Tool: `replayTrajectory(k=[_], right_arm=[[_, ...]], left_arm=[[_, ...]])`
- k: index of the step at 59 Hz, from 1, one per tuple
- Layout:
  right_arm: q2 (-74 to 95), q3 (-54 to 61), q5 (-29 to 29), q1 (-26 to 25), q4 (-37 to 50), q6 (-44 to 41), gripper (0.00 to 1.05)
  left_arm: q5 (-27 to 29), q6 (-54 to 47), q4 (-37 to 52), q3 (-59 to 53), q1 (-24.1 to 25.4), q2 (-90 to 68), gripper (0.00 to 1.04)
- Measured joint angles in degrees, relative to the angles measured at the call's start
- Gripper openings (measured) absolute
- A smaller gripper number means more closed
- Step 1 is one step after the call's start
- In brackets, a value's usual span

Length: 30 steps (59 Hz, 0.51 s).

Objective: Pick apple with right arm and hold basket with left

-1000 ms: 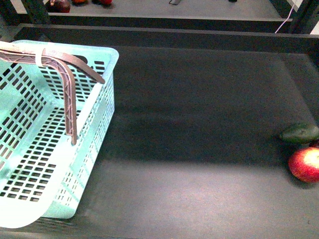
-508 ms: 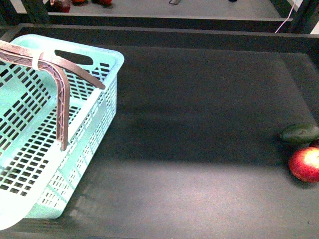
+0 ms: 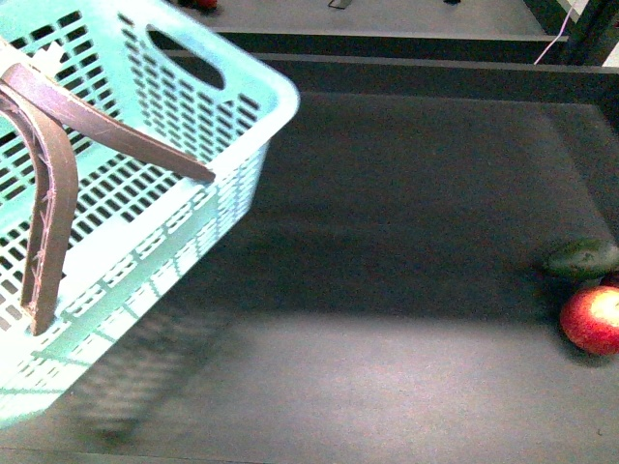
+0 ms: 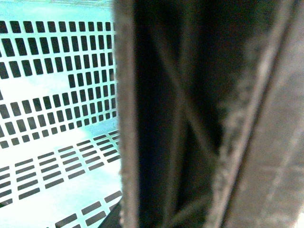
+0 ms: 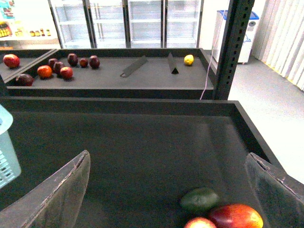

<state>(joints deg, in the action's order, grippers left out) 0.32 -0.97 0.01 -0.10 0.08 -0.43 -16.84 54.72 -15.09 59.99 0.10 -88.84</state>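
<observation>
From the front, the basket (image 3: 184, 126) fills the left side. It hangs tilted with its near edge blurred and its brown handles (image 3: 58, 164) cross in front of the slotted wall. No arm shows here. The apple (image 3: 592, 320) sits far off at the right edge of the dark table (image 3: 387, 242), just beside a green fruit (image 3: 581, 258) that lies behind it.

The left wrist camera is jammed up close. There is pale slotted basket floor on one side, and the rest is a dark cross-braced bar, which I take for a handle. I cannot tell how the left gripper's jaws stand.

The right wrist camera shows the right gripper (image 5: 166, 199) spread wide and empty. One grey finger (image 5: 57, 190) shows on each side, above the table. Beyond it lies the green fruit, with two red fruits (image 5: 236, 216) beside it at the frame's edge. I cannot say which of the two is the apple.

I would judge the apple firm and fairly heavy for its size, with a glossy skin that may slide or roll if it is nudged. The best hold looks to be across its widest middle, coming from above and on the sides away from its neighbours. The basket looks light and stiff, though it will swing and tip under its handles, so the place to hold it is where the handles meet.
</observation>
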Motion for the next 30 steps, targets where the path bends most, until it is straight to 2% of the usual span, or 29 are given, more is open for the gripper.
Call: replayTrajectory(k=[6,12,30], right_arm=[[0.0,0.0,0.0,0.0,0.0,0.0,0.96],[0.0,0.0,0.0,0.0,0.0,0.0,0.96],[0.0,0.0,0.0,0.0,0.0,0.0,0.96]], left_arm=[[-2.3,-0.9,-3.7,-0.1,-5.9,5.4,0.15],[-1.8,-0.9,-5.5,-0.1,-11.3,8.2,0.15],[3.9,0.9,-8.4,1.9,-27.4,10.3,0.15]])
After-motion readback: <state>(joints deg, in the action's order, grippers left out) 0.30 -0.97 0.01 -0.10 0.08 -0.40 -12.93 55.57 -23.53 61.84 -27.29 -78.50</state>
